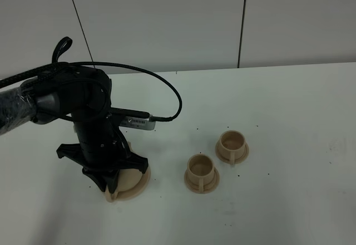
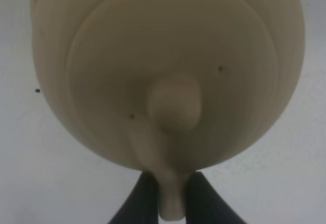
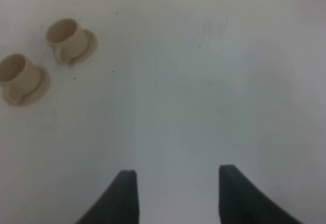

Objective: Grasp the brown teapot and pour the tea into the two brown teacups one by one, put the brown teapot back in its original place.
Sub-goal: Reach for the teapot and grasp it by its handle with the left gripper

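Observation:
The brown teapot (image 1: 132, 177) sits at the front left, mostly hidden under my left arm. Below it a sliver of the flat tan disc (image 1: 135, 195) shows, the original place. In the left wrist view the teapot (image 2: 173, 51) fills the frame, lid knob (image 2: 174, 104) up. My left gripper (image 2: 169, 183) is shut on the teapot's loop handle (image 2: 170, 206), one dark finger (image 2: 140, 203) on each side. The two brown teacups (image 1: 201, 170) (image 1: 232, 143) stand on their small saucers right of the teapot, also seen as teacups (image 3: 20, 74) (image 3: 66, 38). My right gripper (image 3: 178, 193) is open over bare table.
The white table (image 1: 289, 200) spreads around the cups, with a few small dark specks on it. A black cable (image 1: 167, 92) loops from the left arm over the table behind the teapot. A pale wall stands at the back.

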